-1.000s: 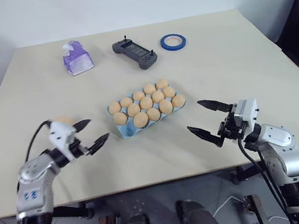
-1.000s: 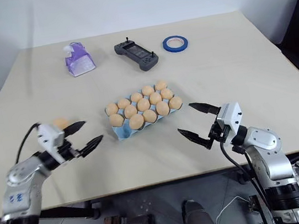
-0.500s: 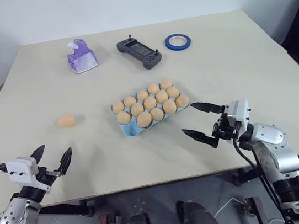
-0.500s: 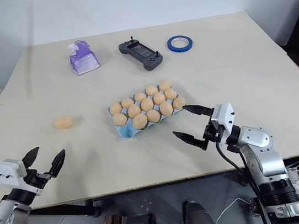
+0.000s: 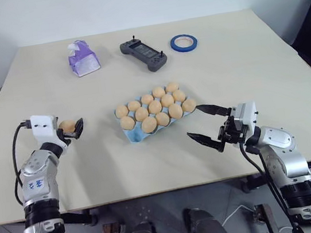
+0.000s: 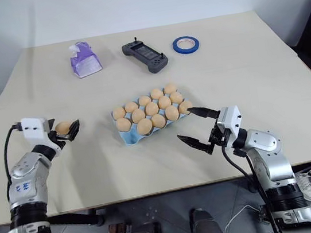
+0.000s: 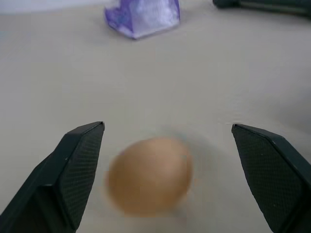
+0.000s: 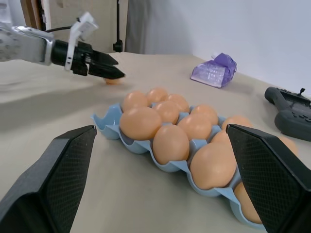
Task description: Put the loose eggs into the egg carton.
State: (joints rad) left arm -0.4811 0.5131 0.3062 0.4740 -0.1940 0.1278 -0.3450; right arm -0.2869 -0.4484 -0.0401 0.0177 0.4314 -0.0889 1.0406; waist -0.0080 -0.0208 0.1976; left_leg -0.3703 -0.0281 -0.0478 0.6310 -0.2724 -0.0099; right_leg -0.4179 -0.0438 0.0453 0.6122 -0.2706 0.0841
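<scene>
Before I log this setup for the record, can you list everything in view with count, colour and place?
loose egg: one, tan-orange, on the table left of the carton, between the left gripper's open fingers
egg carton: one, light blue, mid-table, fourteen eggs in it, near-left corner cup empty
tissue pack: one, purple, far left
controller: one, dark grey, far middle
tape roll: one, blue, far right of the controller
table: one, beige
left gripper: black fingers, open around the egg
right gripper: black fingers, open, right of the carton
</scene>
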